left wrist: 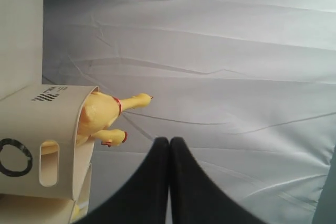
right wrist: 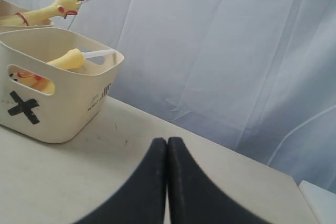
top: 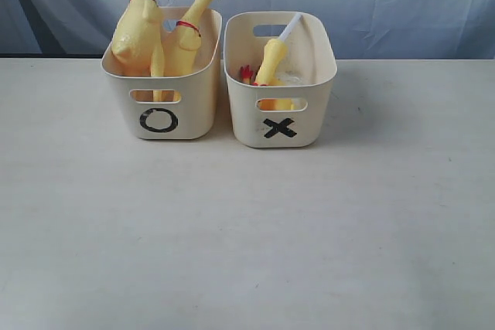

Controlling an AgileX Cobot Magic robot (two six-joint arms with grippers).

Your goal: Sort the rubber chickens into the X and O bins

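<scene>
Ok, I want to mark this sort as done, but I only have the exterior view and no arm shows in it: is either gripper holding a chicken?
Observer: No. The left gripper is shut with nothing between its fingers, clear of the O bin.
Operator: And the right one?
Observer: The right gripper is shut and empty as well, above the table and clear of the X bin.
</scene>
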